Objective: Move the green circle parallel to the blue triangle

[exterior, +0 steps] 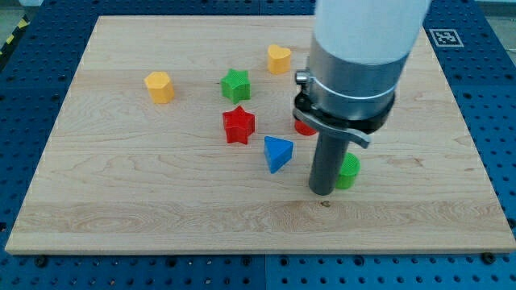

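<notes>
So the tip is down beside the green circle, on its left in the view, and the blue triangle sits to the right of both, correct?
Not quite. In the camera view my tip is indeed just left of the green circle, which is partly hidden behind the rod. But the blue triangle lies to the view's left of both, not the right, just below the red star.
</notes>
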Tool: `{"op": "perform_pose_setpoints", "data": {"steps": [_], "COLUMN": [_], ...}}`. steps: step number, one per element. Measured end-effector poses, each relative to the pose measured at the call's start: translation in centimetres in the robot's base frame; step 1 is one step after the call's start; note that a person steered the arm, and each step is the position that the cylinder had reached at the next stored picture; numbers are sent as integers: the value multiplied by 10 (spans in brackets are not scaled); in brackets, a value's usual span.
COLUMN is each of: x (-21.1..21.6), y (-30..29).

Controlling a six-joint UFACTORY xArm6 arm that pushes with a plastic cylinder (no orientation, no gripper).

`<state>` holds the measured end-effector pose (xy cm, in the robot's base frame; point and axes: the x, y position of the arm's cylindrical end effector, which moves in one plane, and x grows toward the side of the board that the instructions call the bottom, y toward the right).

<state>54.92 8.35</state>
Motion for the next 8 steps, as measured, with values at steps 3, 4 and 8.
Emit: {"op": "perform_pose_setpoints", "data": {"steps": [3,4,8], "x": [-6,-10,33], "y": [47,57,2]}}
